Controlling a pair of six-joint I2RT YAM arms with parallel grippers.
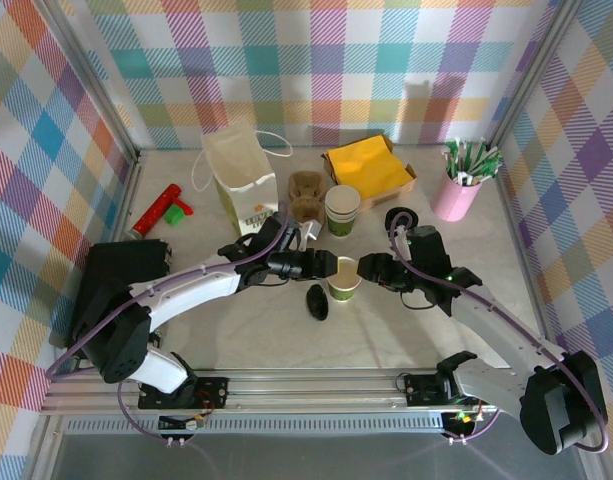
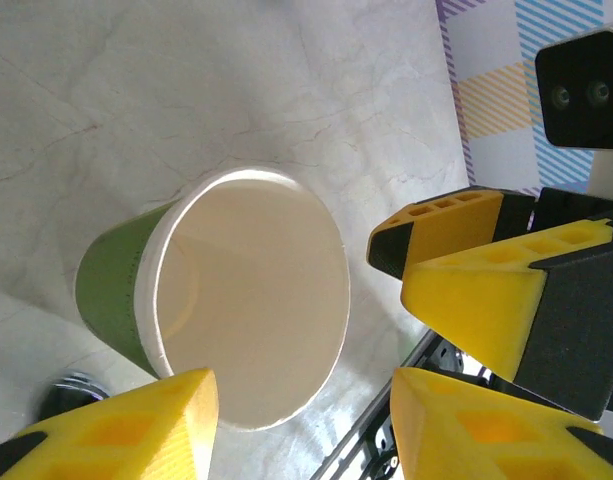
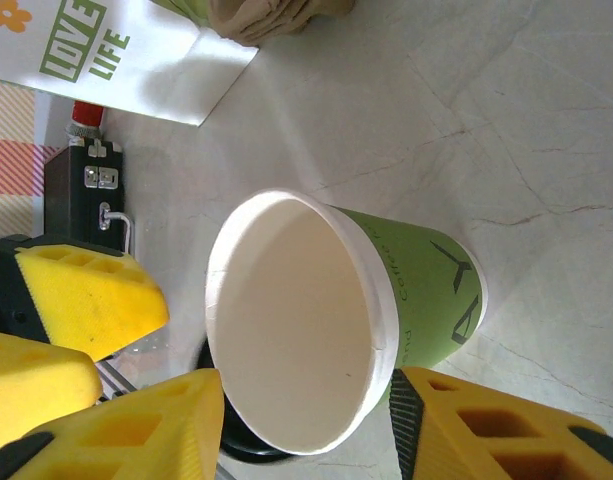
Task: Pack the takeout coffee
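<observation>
Twice bracketed on the marbled table (image 1: 406, 330), stands upright as a smooth cream-and-green paper cup (image 1: 344, 274), loosely between parted foam jaws of left gripper (image 2: 301, 400), loosely bracketed at its rim by parted right gripper (image 3: 306, 410), glossy black lid (image 1: 317, 302) just beside.

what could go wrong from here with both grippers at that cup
1. The left gripper and right gripper both straddle the open cup, fingers nearly meeting; they may collide or tip it.
2. A hard squeeze could crush its thin paper rim.
3. The black lid lies right beside the cup and could get knocked away.
</observation>
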